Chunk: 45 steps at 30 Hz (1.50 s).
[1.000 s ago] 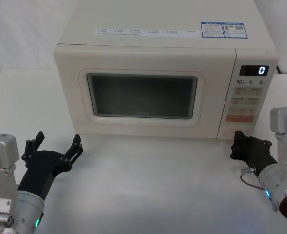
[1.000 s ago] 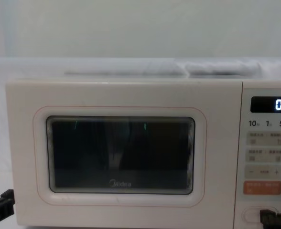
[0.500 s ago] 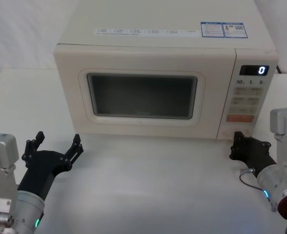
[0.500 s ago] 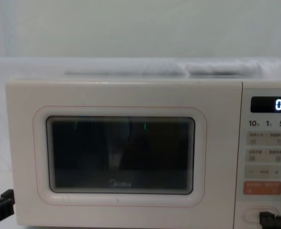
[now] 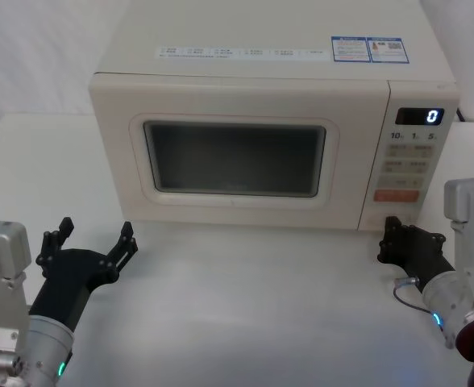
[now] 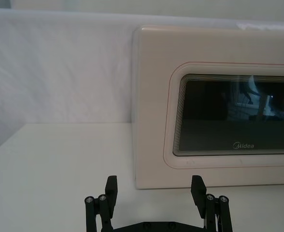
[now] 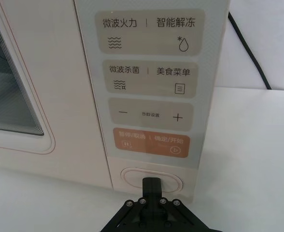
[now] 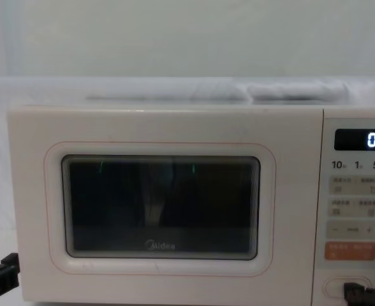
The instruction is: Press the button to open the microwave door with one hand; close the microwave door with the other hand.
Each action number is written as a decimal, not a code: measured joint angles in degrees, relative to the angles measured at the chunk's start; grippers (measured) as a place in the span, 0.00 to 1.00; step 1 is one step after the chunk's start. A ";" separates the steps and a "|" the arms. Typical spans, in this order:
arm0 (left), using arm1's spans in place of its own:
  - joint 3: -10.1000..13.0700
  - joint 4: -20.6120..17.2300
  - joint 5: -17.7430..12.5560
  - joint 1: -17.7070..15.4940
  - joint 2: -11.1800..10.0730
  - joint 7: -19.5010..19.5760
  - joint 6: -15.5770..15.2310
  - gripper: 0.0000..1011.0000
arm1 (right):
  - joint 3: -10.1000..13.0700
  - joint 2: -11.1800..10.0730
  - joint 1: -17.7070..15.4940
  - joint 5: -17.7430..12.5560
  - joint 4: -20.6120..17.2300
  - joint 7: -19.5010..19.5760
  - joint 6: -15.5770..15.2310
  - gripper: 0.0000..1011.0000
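Observation:
The cream microwave door (image 5: 233, 157) with its dark window lies shut and flush with the oven front; it also shows in the chest view as the microwave door (image 8: 162, 207). The oval cream button (image 7: 151, 173) sits at the bottom of the control panel, under the orange key. My right gripper (image 7: 153, 186) is shut, its joined tip right at the button's lower middle; whether it touches I cannot tell. From the head view the right gripper (image 5: 392, 234) is at the panel's foot. My left gripper (image 5: 92, 235) is held open above the table, in front of the door's left corner and apart from it.
The microwave (image 5: 261, 72) stands at the back of a white table (image 5: 245, 306). A black cable (image 7: 250, 53) runs behind its right side. White backdrop surrounds the table. Bare tabletop lies between the two arms.
My right gripper has edged slightly closer to the control panel's bottom. The door has stayed shut and the left arm has not moved.

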State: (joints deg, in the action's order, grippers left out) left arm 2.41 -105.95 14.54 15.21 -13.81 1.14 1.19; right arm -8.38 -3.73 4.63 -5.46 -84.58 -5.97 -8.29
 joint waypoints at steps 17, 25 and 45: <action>0.00 0.00 0.00 0.00 0.00 0.00 0.00 0.99 | -0.03 0.76 1.15 0.18 1.68 0.13 1.26 0.00; 0.00 0.00 0.00 0.00 0.00 0.00 0.00 0.99 | -0.04 1.15 1.83 0.18 2.75 0.24 1.88 0.00; 0.00 0.00 0.00 0.00 0.00 0.00 0.00 0.99 | -0.26 1.92 4.38 -0.33 6.01 -0.05 3.24 0.00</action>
State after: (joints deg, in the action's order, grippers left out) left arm 2.42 -105.95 14.54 15.21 -13.81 1.14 1.19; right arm -8.64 -1.81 9.01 -5.79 -78.57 -6.02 -5.05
